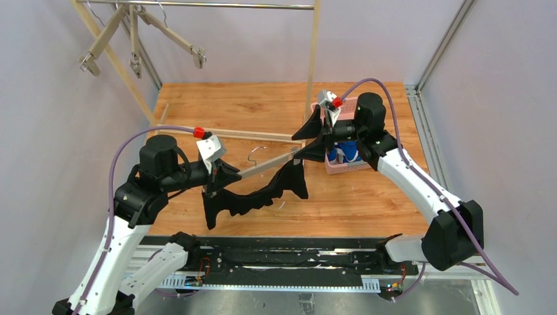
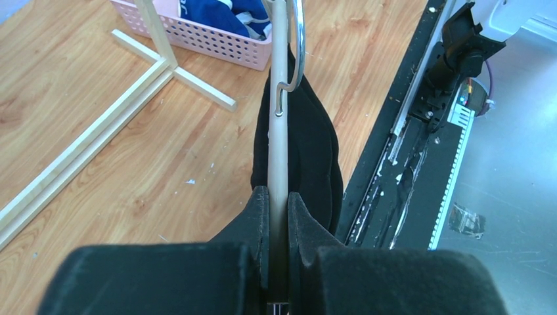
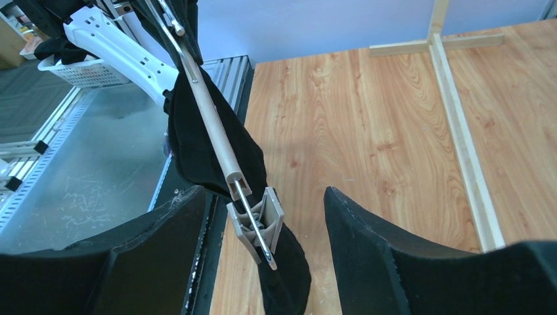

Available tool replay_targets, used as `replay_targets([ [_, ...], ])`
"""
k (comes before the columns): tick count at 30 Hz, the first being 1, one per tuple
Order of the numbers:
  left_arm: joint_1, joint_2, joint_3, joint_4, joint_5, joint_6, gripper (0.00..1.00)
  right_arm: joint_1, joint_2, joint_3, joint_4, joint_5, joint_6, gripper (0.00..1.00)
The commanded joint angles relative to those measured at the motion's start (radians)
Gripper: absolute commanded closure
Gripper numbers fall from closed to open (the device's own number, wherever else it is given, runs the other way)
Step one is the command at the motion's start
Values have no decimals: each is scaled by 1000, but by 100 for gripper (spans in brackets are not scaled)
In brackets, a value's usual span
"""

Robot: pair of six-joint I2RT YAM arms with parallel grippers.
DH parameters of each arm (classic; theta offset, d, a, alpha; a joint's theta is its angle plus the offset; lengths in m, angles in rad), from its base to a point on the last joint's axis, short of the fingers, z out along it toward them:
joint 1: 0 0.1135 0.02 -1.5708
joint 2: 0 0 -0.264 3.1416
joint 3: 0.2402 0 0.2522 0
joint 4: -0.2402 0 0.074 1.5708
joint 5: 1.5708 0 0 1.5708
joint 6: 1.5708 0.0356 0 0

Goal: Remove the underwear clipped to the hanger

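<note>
The black underwear (image 1: 263, 193) hangs clipped under a beige hanger (image 1: 266, 165) held level above the table. My left gripper (image 1: 220, 180) is shut on the left end of the hanger bar (image 2: 278, 151). The black cloth (image 2: 315, 151) droops beside the bar. My right gripper (image 1: 297, 147) is open, with its jaws on either side of the right-end clip (image 3: 256, 226) and not touching it. That clip still pinches the black underwear (image 3: 197, 144). The blue underwear (image 1: 345, 154) lies in the pink basket (image 1: 341, 169). The cream underwear is not visible.
A wooden rack stands at the back with its base rail (image 1: 249, 134) and upright post (image 1: 314, 46). Empty clip hangers (image 1: 138, 39) hang at the rack's top left. The pink basket (image 2: 210, 42) sits right behind my right gripper. A black rail (image 1: 276, 259) runs along the near table edge.
</note>
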Motion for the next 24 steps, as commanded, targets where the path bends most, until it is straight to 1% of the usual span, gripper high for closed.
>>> replay_targets([
  [1, -5, 0, 31, 62, -2, -17, 100, 16, 10, -15, 38, -23, 24, 35],
  [6, -6, 0, 29, 73, -14, -27, 100, 19, 21, -15, 37, -23, 27, 43],
  [8, -6, 2, 27, 80, -13, -32, 100, 19, 25, -16, 37, -23, 26, 48],
  [11, -6, 5, 23, 90, -15, -39, 100, 21, 32, -13, 33, -25, 27, 64],
  [13, -6, 8, 20, 95, -19, -44, 100, 20, 37, -12, 27, -27, 26, 77],
  [15, -7, 10, 18, 103, -21, -47, 100, 21, 39, -13, 29, -28, 25, 97],
  [16, -7, 10, 18, 108, -22, -50, 100, 22, 39, -13, 29, -24, 23, 99],
  [18, -6, 14, 18, 117, -24, -54, 100, 21, 36, -15, 31, -18, 18, 99],
  [19, -6, 15, 18, 121, -25, -56, 100, 20, 32, -16, 31, -12, 18, 99],
  [20, -6, 18, 18, 127, -25, -59, 100, 21, 30, -14, 29, -8, 18, 94],
  [21, -6, 20, 18, 135, -29, -61, 100, 20, 26, -12, 25, 1, 18, 79],
  [22, -6, 22, 17, 145, -33, -66, 100, 22, 21, -12, 19, 15, 15, 58],
  [23, -6, 24, 19, 156, -39, -70, 100, 20, 10, -13, 13, 28, 8, 44],
  [24, -5, 26, 20, 169, -41, -76, 100, 19, -3, -16, 9, 48, 2, 35],
])
